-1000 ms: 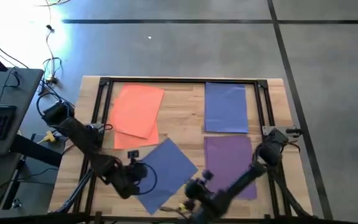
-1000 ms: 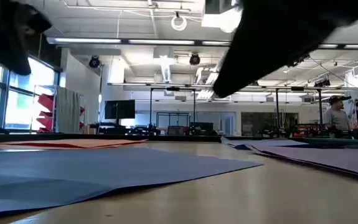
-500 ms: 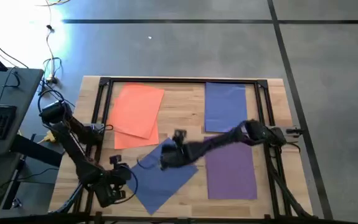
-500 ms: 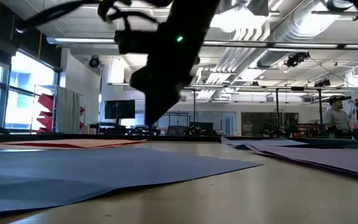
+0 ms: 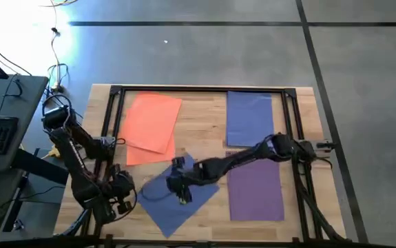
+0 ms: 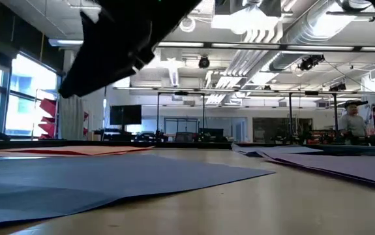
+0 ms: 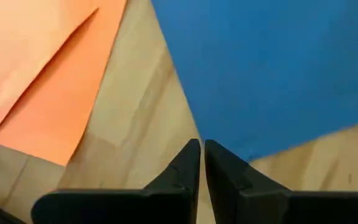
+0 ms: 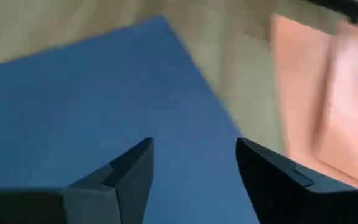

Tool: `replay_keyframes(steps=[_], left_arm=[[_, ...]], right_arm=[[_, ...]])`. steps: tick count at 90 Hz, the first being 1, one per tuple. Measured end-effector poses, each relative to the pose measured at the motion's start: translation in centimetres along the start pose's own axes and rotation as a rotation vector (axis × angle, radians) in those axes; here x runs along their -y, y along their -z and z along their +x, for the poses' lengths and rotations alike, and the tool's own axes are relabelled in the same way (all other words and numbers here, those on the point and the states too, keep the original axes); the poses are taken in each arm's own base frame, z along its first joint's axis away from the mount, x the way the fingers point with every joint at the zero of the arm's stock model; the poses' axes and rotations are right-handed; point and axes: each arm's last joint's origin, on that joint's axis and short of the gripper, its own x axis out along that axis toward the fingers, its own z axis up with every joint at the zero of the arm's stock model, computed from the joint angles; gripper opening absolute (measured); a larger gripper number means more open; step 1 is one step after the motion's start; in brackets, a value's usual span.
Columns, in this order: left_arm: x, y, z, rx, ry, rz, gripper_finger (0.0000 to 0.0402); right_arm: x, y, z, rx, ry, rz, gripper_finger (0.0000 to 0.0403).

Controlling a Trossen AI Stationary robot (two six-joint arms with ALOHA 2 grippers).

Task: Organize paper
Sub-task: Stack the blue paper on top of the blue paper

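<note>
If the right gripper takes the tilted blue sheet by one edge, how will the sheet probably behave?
The tilted blue sheet looks very thin and lies flat on the table, so it will probably droop when lifted. Pinching it may be hard, since no edge stands up. The wood looks smooth, so the open right gripper might slide it instead.

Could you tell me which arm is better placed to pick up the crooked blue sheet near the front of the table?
The right. Its claw hangs open directly over the crooked blue sheet, while the left claw is shut and sits off the sheet's edge.
</note>
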Motion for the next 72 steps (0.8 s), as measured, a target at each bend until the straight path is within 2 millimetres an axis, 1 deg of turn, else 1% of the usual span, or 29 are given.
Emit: replay_keyframes(steps=[9,13,22,27,36,44,55,64,72], left_arm=[[0.2,0.3,-0.1,0.047,0.004,0.029,0.0004],[0.3,0.5,-0.1,0.071,0.013,0.059,0.0007],[1.3,0.5,0.1,0.103,0.064,0.192,0.0024],[2.3,0.5,0.4,0.121,0.107,0.296,0.0039],[4.8,0.7,1.4,0.159,0.222,0.491,0.0075],[6.9,0.9,2.6,0.184,0.311,0.595,0.0113],[9.3,0.8,5.1,0.234,0.360,0.624,0.0164],[10.8,0.6,6.9,0.280,0.398,0.615,0.0199],[12.0,0.3,8.4,0.299,0.467,0.626,0.0220]], right_arm=[[-3.1,-0.3,-0.4,0.028,-0.195,0.005,0.0198],[-4.4,-0.6,-0.7,0.055,-0.254,0.019,0.0197],[-7.2,-1.3,-1.3,0.115,-0.302,0.057,0.0197],[-8.6,-1.3,-1.5,0.129,-0.301,0.039,0.0197],[-10.6,-1.1,-1.9,0.136,-0.196,-0.013,0.0197],[-11.7,-0.9,-2.2,0.147,-0.038,0.043,0.0197],[-12.4,-0.8,-2.6,0.181,0.128,0.230,0.0197],[-13.1,-0.7,-3.0,0.216,0.189,0.371,0.0197],[-14.2,-0.6,-3.4,0.251,0.239,0.454,0.0197]])
